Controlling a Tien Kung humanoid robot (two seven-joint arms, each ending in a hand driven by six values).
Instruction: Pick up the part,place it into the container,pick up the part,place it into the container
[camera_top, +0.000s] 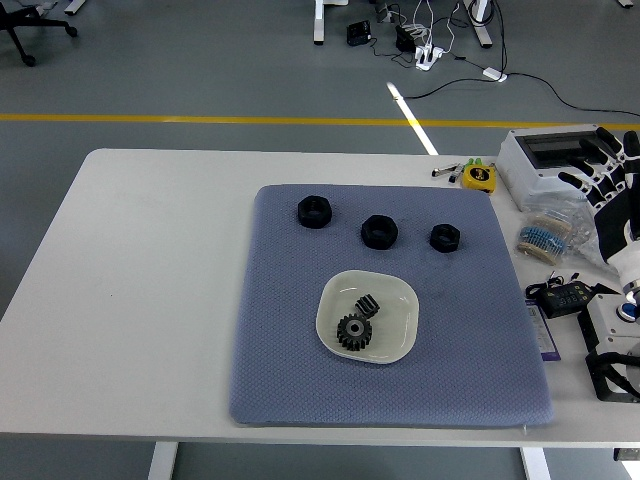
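Parts (378, 231) well left of robot hand (612, 185)

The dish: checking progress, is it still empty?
No, two black gears already lie in the white dish on the blue mat.

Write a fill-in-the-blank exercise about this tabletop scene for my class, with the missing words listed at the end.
1. The white dish holds ____ black gears.
2. Three black nuts lie in a row on the ____ mat.
3. The right hand, fingers spread, is at the picture's ____ edge.
4. The larger gear lies ____ the table's front edge than the smaller gear.

Missing words: two; blue-grey; right; nearer
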